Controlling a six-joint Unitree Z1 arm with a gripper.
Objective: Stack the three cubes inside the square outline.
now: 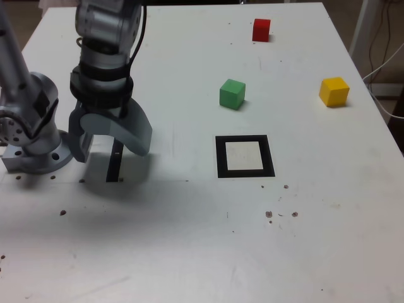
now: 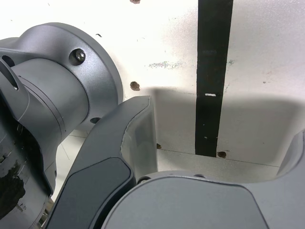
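On the white table the green cube [image 1: 232, 94] sits just beyond the square outline [image 1: 245, 156], a black border with a white centre. The red cube [image 1: 261, 29] lies at the far edge and the yellow cube [image 1: 334, 91] toward the exterior view's right. My gripper [image 1: 113, 148] hangs open over the table at the exterior view's left, far from all three cubes, with nothing between its fingers [image 2: 128, 143]. The wrist view shows none of the cubes and not the outline.
A thin black bar [image 1: 115, 161] of tape lies under the gripper, also seen as the black bar [image 2: 213, 76] in the wrist view. The arm's grey base [image 1: 35, 136] stands at the exterior view's left edge. Small dark specks dot the table near its front.
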